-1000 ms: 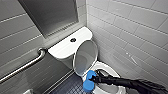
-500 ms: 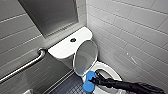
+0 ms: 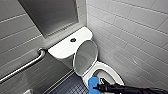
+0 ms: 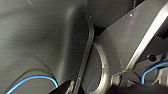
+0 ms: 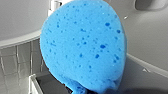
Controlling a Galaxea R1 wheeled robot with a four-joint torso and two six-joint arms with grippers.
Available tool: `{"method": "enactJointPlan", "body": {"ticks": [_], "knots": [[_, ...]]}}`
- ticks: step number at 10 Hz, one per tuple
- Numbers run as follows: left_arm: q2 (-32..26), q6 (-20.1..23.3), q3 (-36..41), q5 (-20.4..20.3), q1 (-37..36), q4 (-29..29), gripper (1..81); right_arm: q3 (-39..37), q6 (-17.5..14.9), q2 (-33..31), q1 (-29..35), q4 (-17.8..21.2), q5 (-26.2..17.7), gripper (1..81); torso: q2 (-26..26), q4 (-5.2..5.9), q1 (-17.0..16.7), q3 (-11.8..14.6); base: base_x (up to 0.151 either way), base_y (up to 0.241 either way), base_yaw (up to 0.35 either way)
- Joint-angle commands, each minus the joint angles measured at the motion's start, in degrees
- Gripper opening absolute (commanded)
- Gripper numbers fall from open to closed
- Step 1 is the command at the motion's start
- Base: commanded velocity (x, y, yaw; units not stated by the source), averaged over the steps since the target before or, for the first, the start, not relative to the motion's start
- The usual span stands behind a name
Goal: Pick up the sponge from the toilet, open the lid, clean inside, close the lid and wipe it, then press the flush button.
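Head view: the right gripper (image 3: 98,87) has closed on the sponge (image 3: 92,82) — pinched at one end, the rest bulging free — at the near rim of the toilet (image 3: 113,72) bowl, just beside the raised lid (image 3: 85,58).

Right arm: the right gripper (image 3: 97,87) and the sponge (image 3: 92,81) it carries have moved back toward the front edge of the toilet (image 3: 111,72) bowl. Compared with one second ago, they sit nearer the front edge of the bowl. More white rim and inner bowl now shows behind the sponge.
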Motion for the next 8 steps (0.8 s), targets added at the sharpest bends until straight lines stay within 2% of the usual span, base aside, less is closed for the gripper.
{"method": "enactJointPlan", "body": {"ticks": [1, 3, 5, 8], "knots": [[-0.22, 0.34, 0.6, 5.49, 1.46, -0.08, 81.1, 1.92, 0.41, -2.53, 0.74, -0.67, -5.46, 1.0, 0.0, 0.0, 0.0, 0.0, 0.0, 0.0, 0.0], [-0.22, 0.34, 0.6, 5.49, 1.46, 0.0, 81.1, 4.81, 0.41, -7.01, -0.93, -0.67, -5.02, 1.0, 0.0, 0.0, 0.0, 0.0, 0.0, 0.0, 0.0], [-0.22, 0.43, 0.6, 5.49, 1.46, 0.0, 81.1, 10.62, 0.49, -14.74, -1.99, -0.49, -4.41, 1.0, 0.0, 0.0, 0.0, 0.0, 0.0, 0.0, 0.0], [-0.22, 0.43, 0.6, 5.49, 1.46, 0.09, 81.1, 15.47, 0.76, -23.03, -4.36, -0.05, -1.42, 1.0, 0.0, 0.0, 0.0, 0.0, 0.0, 0.0, 0.0]]}}
